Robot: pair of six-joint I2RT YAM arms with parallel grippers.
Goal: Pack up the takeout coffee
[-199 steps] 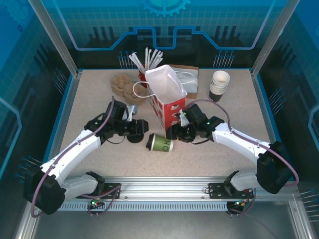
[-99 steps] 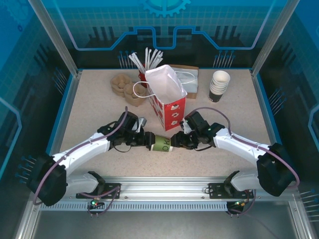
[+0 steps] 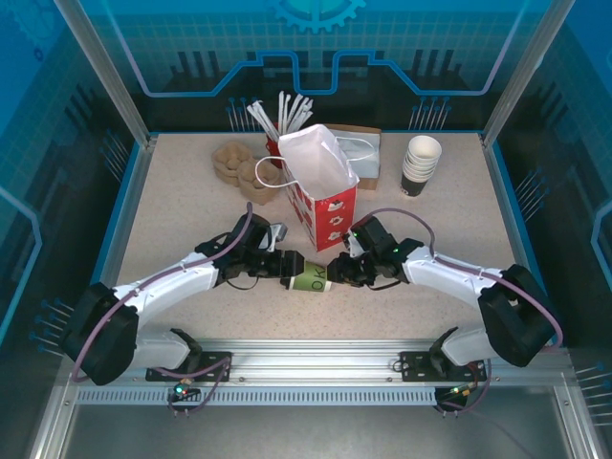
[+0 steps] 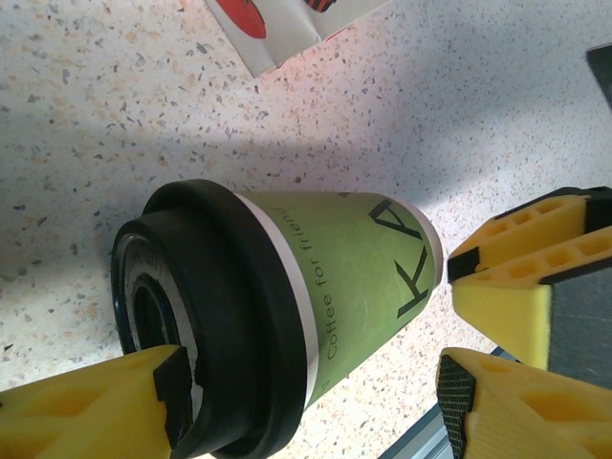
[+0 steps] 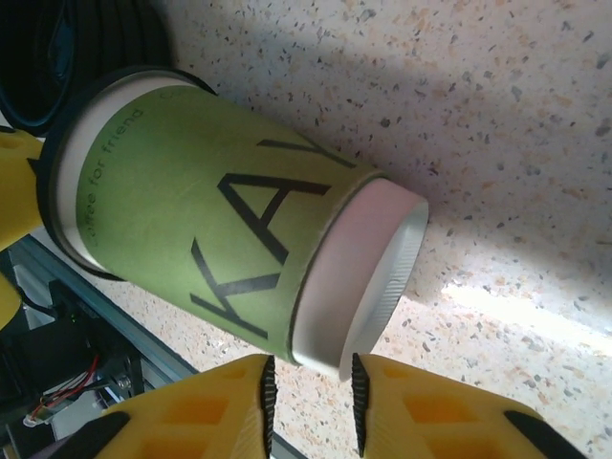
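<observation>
The takeout coffee [image 3: 308, 275] lies on its side on the speckled table, with a green paper wall, its black lid to the left and its white base to the right. My left gripper [image 3: 284, 267] is at the lid end and stands open; one yellow finger [image 4: 91, 406] rests against the lid top [image 4: 215, 325] and the other finger [image 4: 516, 411] is short of the base. My right gripper [image 3: 335, 273] is at the base end. Its jaws [image 5: 308, 400] are narrowing onto the lower base rim [image 5: 368, 277], but the pads do not both touch it yet.
A red and white paper bag [image 3: 320, 186] stands open just behind the cup. Further back are cardboard cup carriers [image 3: 239, 164], white straws [image 3: 282, 113], a brown box [image 3: 361, 143] and a stack of lidless cups [image 3: 421, 164]. The metal rail [image 3: 316, 361] runs along the near edge.
The left arm lowered its gripper at the cup's lid. The right gripper dropped to the cup's base and narrowed its jaws onto the rim. The cup stayed lying down.
</observation>
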